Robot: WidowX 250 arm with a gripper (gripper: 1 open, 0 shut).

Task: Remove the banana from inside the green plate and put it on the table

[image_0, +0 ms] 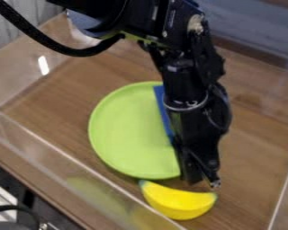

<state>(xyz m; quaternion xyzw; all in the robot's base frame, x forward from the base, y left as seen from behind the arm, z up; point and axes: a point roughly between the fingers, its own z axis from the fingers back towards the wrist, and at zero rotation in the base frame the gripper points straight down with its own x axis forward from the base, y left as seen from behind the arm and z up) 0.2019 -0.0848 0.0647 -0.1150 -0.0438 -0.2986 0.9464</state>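
Note:
The yellow banana [176,199] lies on the brown table [62,99] near the front wall, just outside the front rim of the green plate [129,130]. My black gripper [208,182] points steeply down right above the banana's right end. Its fingers are together and nothing shows between them. Whether the tips touch the banana I cannot tell. The arm hides the plate's right edge.
A blue rectangular block [168,115] stands at the plate's right side, partly behind the arm. Clear acrylic walls [62,175] run along the table's edges, one of them close in front of the banana. Black cables hang above the back left.

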